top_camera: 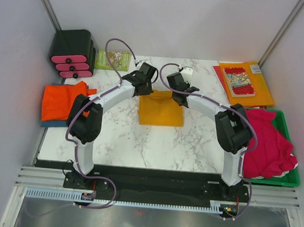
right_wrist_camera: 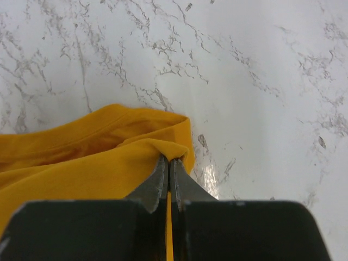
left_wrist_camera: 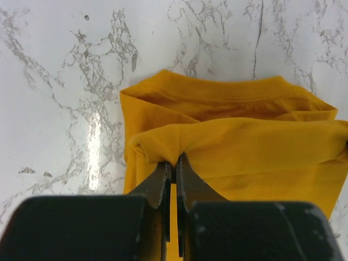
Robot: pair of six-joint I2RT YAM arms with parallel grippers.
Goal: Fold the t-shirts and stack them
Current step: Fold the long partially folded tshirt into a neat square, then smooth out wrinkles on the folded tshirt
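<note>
Pinching mustard t-shirt [top_camera: 161,111], collar [left_wrist_camera: 228,89] pointing away: left claw [left_wrist_camera: 171,163], right claw [right_wrist_camera: 169,162].

Mustard tee [left_wrist_camera: 244,147], grey-veined white tbl [left_wrist_camera: 54,81]

Bare surface [top_camera: 124,137] lies open at 6 o'clock of the yellow shirt [top_camera: 161,114], with a narrower strip at 12. Around the edges stand a folded orange shirt [top_camera: 61,101] at 9, a black drawer box [top_camera: 71,52] at 10, a folder [top_camera: 261,93] at 2 and a heaped green tray [top_camera: 286,179] at 4
</note>
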